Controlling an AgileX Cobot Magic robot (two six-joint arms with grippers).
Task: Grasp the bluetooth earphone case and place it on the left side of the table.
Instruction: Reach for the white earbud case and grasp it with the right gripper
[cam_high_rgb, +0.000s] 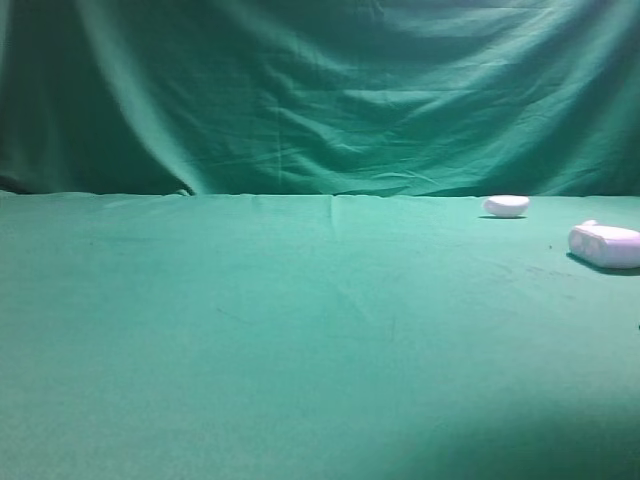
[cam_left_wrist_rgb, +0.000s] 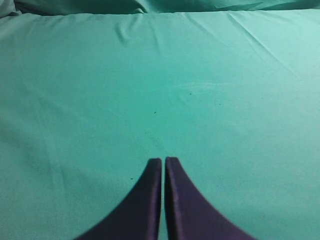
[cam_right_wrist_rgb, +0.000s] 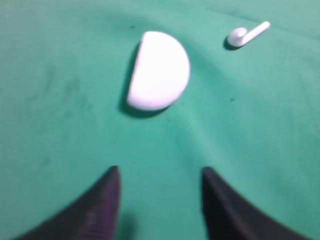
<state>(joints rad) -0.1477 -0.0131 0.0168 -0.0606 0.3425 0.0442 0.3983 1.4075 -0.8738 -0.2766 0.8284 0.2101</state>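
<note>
The bluetooth earphone case lies on the green tabletop at its far right edge, white and smooth, with no brand, label or writing legible on it. Counted, three white things show: that one case, one smaller flat oval piece behind and to the left of the case, well apart from it, and one single earbud with a short stem beyond and to the right of the case in the right wrist view. The left hand hovers over bare cloth with its two dark fingers pressed together and nothing between them, while the right hand hangs short of the case with its fingers spread wide and holding nothing.
</note>
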